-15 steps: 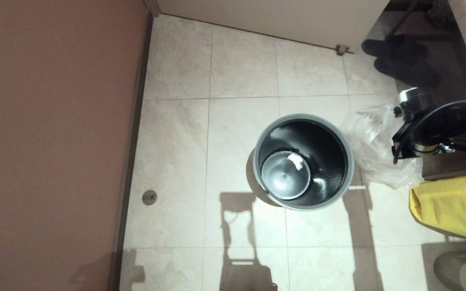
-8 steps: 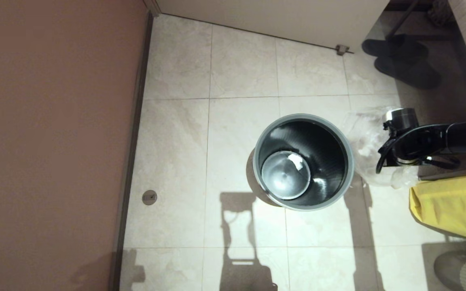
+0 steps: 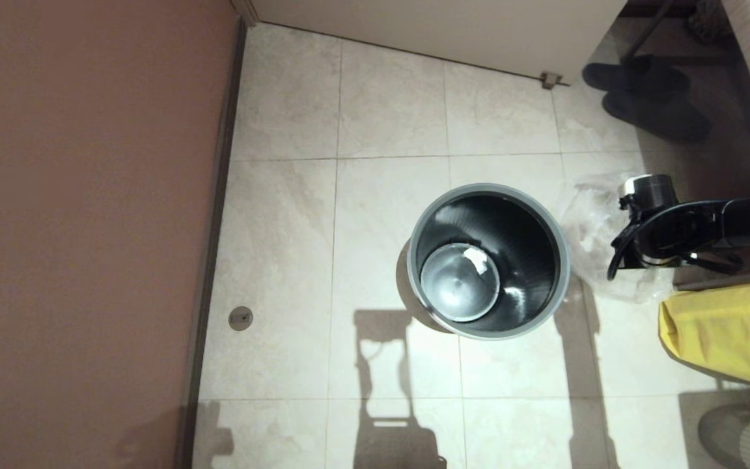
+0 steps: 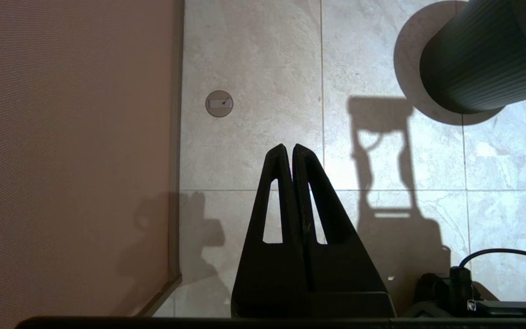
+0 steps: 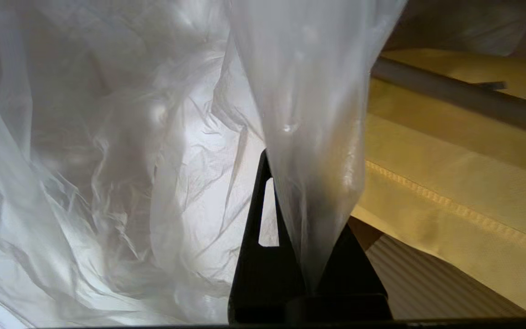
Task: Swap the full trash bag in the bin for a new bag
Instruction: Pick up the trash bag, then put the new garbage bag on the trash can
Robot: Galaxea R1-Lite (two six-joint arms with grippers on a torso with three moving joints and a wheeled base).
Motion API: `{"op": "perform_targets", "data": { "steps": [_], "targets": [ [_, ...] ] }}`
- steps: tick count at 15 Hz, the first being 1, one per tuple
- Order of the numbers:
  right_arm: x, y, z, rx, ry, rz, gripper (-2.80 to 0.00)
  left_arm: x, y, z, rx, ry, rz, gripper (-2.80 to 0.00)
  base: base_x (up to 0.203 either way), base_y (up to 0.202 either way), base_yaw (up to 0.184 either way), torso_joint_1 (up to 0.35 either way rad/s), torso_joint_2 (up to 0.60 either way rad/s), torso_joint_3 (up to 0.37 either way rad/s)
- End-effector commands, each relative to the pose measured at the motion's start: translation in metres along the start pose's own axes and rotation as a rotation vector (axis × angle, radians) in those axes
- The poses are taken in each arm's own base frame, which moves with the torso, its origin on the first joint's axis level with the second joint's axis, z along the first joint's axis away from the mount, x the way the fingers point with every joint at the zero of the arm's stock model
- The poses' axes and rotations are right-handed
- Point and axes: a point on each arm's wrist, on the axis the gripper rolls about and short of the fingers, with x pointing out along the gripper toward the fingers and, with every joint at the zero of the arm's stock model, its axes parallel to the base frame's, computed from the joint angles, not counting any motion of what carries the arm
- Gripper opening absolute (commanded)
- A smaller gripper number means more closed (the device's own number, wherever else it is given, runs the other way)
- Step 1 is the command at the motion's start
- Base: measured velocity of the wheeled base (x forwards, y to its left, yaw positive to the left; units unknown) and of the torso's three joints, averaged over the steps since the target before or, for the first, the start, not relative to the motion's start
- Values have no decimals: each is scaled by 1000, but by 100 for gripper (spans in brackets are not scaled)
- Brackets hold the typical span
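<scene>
The bin (image 3: pixel 416 238) stands upright on the tile floor with no liner; a white scrap (image 3: pixel 476 258) lies on its shiny bottom. Its ribbed outside (image 4: pixel 482 59) shows in the left wrist view. The new bag (image 3: pixel 586 228) lies crumpled on the floor just right of the bin. My right arm (image 3: pixel 674 228) reaches over it, and my right gripper (image 5: pixel 286 173) is shut on a fold of the new bag (image 5: pixel 308 114), which fans out from between the fingers. My left gripper (image 4: pixel 289 148) is shut on nothing, high over the floor left of the bin. The full trash bag is out of view.
An opaque yellow bag (image 3: pixel 726 332) sits right of the clear bag. Black slippers (image 3: pixel 648 98) lie at the back right, near a door stop (image 3: pixel 549 79). A brown wall (image 3: pixel 88 228) runs along the left, with a floor drain (image 3: pixel 240 318) beside it.
My right arm has come left and down over the clear bag, and its fingers have gone from open to shut on the plastic. The bag has bunched up a little.
</scene>
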Motion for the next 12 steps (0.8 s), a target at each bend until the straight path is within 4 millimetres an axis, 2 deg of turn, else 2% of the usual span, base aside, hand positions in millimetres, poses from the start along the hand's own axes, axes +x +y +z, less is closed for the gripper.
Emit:
{"op": "perform_targets", "data": {
  "steps": [1,4,8,12],
  "targets": [
    [-29,-19,8,17,-25,8,-280,0,0,0,0,1,0,-280,0,0,0,0,0,0],
    [-76,-54,13,61,-60,53,-280,0,0,0,0,1,0,-280,0,0,0,0,0,0],
    [-166,-112,23,143,-165,190,-280,0,0,0,0,1,0,-280,0,0,0,0,0,0],
    [-245,-158,21,207,-325,346,-280,0,0,0,0,1,0,-280,0,0,0,0,0,0]
  ]
}}
